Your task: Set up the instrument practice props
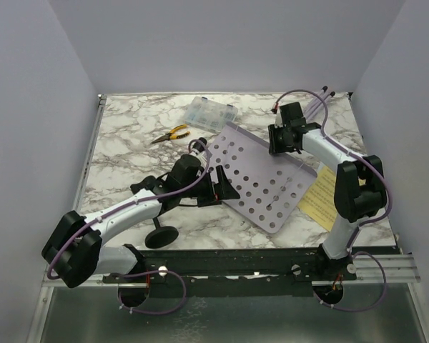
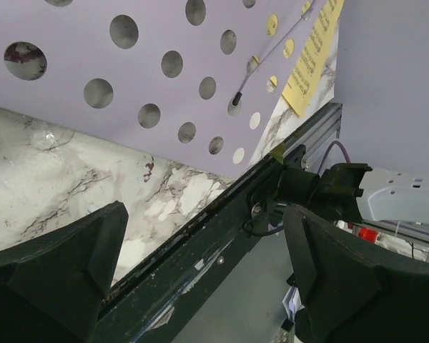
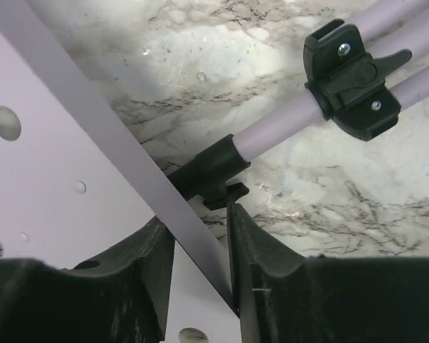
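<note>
While the stand (image 1: pixel 261 182) lies flat on the bench (image 1: pixel 129 143), the right hand (image 3: pixel 199 246) pinches its panel's thin edge beside the pole joint (image 3: pixel 211 171). The left hand (image 1: pixel 220 187) is spread wide by the panel's left edge, holding nothing; a yellow sheet (image 1: pixel 318 200) lies beside its right edge.
</note>
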`<action>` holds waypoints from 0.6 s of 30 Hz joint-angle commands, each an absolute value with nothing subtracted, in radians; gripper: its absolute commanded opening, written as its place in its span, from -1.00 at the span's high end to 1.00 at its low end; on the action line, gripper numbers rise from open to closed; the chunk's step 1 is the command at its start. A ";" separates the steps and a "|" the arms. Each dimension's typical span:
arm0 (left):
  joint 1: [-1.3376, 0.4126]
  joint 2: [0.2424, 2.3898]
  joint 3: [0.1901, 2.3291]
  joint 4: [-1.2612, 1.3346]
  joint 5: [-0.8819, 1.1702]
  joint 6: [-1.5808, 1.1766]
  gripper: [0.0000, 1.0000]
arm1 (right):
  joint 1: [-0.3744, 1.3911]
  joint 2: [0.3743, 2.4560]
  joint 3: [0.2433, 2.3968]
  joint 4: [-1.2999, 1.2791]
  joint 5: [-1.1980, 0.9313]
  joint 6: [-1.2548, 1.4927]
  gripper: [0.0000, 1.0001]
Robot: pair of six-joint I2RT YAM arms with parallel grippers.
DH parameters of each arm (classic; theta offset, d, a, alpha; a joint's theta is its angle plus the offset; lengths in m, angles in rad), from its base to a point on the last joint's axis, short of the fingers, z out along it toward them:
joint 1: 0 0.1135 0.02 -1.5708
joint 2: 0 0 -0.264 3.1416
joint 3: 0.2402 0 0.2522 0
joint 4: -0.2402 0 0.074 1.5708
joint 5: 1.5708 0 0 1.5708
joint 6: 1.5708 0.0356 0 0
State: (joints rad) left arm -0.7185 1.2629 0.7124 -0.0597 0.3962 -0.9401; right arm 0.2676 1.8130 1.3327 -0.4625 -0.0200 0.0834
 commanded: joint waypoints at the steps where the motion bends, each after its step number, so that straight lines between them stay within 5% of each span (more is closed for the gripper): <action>1: -0.743 1.264 0.731 -0.033 0.335 -0.967 -0.98 | 0.261 1.858 1.353 -0.477 0.055 0.020 0.45; 9: -0.751 1.232 0.635 -0.004 0.144 -1.249 -0.96 | 0.289 1.785 1.305 -0.401 0.079 -0.028 0.99; 18: -0.750 1.205 0.525 0.199 -0.078 -1.406 -0.97 | 0.289 1.653 1.189 -0.265 -0.080 -0.065 0.99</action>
State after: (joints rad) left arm -0.7467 1.2427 0.5133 0.0929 0.0952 -1.3476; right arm 0.2840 1.7355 1.2316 -0.3546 0.0292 -0.0071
